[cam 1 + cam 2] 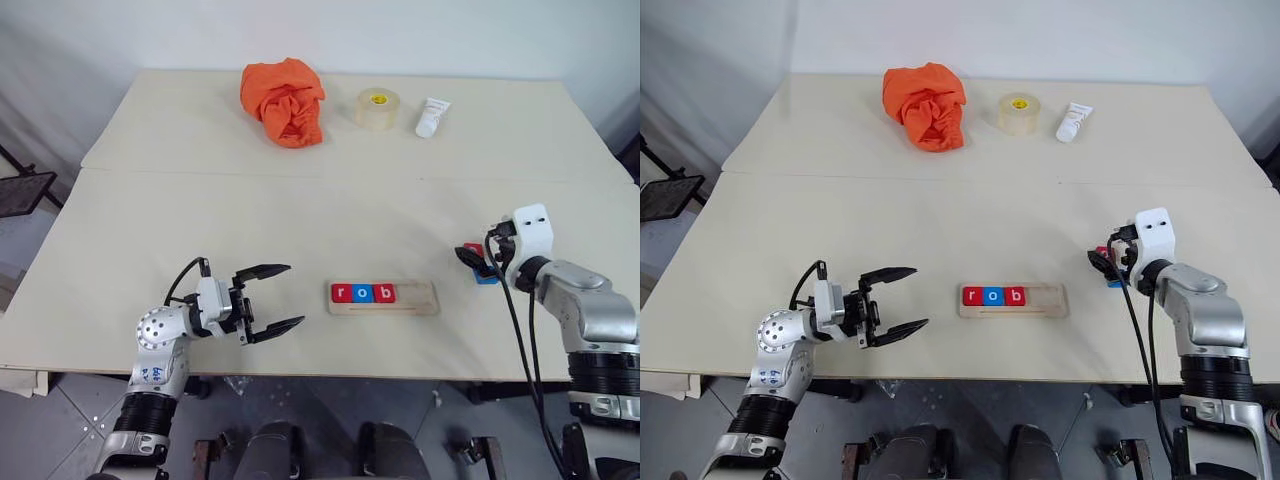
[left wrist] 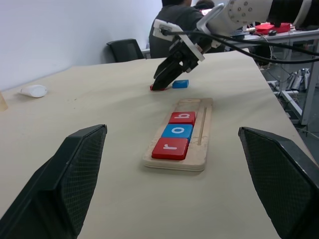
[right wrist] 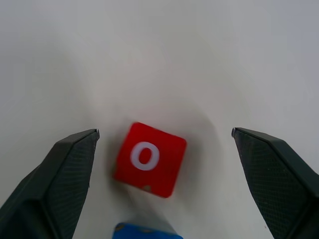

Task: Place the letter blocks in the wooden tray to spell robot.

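Right gripper [image 1: 468, 256]: you will find it low over the table [image 1: 300, 210], to the right of the wooden tray [image 1: 415, 298], with both fingers spread wide and nothing between them. In the right wrist view, the red "o" block [image 3: 149, 158] lies flat on the table between the two fingers, nearer one finger than the other and touching neither. A blue block [image 3: 147, 232] sits just beside the red one, on the side nearer the wrist; its letter cannot be read. From the left wrist view, note that the fingertips [image 2: 162, 82] hang directly at the red block, with the blue block [image 2: 180, 83] just beside them.

Left gripper [image 1: 272, 298]: it hovers above the table to the left of the tray, pointing toward it, fingers parted and empty, well apart from the tray.

Locate the remaining task items as follows. The wooden tray lies lengthwise near the front edge of the table, between the two grippers. Three blocks stand in its left portion, touching in a row: red "r" [image 1: 342, 293], blue "o" [image 1: 363, 293], red "b" [image 1: 385, 293]. The right portion of the tray is bare wood.
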`<state>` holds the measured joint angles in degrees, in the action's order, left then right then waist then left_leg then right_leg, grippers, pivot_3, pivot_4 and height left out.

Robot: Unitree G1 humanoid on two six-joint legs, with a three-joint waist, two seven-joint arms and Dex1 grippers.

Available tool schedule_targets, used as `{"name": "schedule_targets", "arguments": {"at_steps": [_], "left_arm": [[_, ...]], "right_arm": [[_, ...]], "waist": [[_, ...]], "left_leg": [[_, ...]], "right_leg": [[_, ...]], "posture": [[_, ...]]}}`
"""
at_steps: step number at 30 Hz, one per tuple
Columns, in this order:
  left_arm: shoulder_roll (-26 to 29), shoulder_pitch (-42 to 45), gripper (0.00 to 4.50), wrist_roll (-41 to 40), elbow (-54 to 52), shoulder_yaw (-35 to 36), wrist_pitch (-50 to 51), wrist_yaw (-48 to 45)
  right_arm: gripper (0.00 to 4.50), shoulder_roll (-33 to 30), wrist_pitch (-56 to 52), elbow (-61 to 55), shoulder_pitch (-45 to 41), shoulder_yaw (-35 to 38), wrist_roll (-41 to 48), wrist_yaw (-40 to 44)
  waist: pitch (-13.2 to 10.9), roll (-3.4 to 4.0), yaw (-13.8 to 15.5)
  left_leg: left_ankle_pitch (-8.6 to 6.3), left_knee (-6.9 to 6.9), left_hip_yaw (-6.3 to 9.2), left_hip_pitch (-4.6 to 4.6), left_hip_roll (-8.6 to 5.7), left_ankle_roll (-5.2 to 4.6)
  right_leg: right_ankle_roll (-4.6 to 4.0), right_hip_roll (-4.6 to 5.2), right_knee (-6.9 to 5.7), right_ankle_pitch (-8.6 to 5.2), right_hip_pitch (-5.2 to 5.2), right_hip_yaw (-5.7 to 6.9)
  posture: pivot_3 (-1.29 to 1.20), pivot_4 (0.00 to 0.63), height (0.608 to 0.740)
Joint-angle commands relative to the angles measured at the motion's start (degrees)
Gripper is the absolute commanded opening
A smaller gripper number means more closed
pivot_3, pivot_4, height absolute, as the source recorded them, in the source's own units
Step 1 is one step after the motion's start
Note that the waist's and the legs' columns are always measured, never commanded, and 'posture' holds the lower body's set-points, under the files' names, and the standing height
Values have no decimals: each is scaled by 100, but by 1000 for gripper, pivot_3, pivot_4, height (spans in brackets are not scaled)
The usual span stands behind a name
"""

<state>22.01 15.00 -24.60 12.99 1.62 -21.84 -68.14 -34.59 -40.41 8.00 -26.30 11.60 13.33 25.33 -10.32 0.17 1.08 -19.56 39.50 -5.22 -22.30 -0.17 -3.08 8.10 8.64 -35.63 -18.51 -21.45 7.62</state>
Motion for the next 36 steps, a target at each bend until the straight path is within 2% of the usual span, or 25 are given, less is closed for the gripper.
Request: {"name": "schedule_targets", "arguments": {"at_steps": [1, 4, 7, 14, 17, 22, 31, 36], "left_arm": [[5, -77, 4500, -37, -240, 17, -29, 70], [16, -105, 4500, -45, -263, 27, -33, 83], [8, -98, 4500, -32, -249, 17, -41, 96], [8, -36, 4500, -30, -168, 3, -44, 66], [18, 10, 4500, -47, -104, 3, -37, 13], [44, 121, 4500, -97, 17, -15, 26, -170], [159, 347, 4500, -236, 209, 7, 174, -637], [255, 396, 4500, -349, 166, 37, 339, -871]], "right_arm": [[4470, 86, -112, -237, 17, 132, -28, -303], [4470, 285, -430, -512, 68, 212, 28, -618], [3895, 448, -638, -800, 170, 191, 26, -812], [1483, 621, -924, -1328, 284, 242, 32, -1054], [1461, 648, -1006, -1623, 296, 329, 96, -1126], [1461, 819, -1698, -2917, 464, 631, 464, -1272], [1461, 1290, -3001, -5399, 2005, 978, 862, -1555], [1461, 1634, -3243, -5983, 2736, 1078, 863, -1698]], "waist": [[0, 0, -7], [1, 1, -21], [1, 1, -30], [1, 1, -21], [1, 1, -28], [1, 2, -47], [1, 2, 16], [1, 2, 9]], "left_leg": [[0, 0, 0, 1, 0, 0], [0, 0, 0, 1, 1, 0], [0, -1, 0, 1, 2, 0], [0, -1, 2, 1, 1, 0], [0, -3, 1, 1, 1, 0], [0, -8, -1, 1, 2, 0], [0, -14, 0, 1, -2, 0], [0, -15, -1, 4, -2, 0]], "right_leg": [[0, 0, 0, 0, 0, 0], [0, -1, -1, 0, 0, 0], [0, -1, -1, 0, 0, 0], [0, -1, -2, 0, 0, -1], [0, -1, -2, 0, -1, -1], [0, -2, -2, 0, -5, -2], [0, -1, 2, 0, -5, -6], [0, -4, 2, 0, -5, -7]], "posture": [[0, 150, 740], [0, 150, 740], [0, 150, 740], [0, 150, 740], [0, 150, 740], [0, 150, 740], [0, 150, 740], [0, 150, 740]]}}
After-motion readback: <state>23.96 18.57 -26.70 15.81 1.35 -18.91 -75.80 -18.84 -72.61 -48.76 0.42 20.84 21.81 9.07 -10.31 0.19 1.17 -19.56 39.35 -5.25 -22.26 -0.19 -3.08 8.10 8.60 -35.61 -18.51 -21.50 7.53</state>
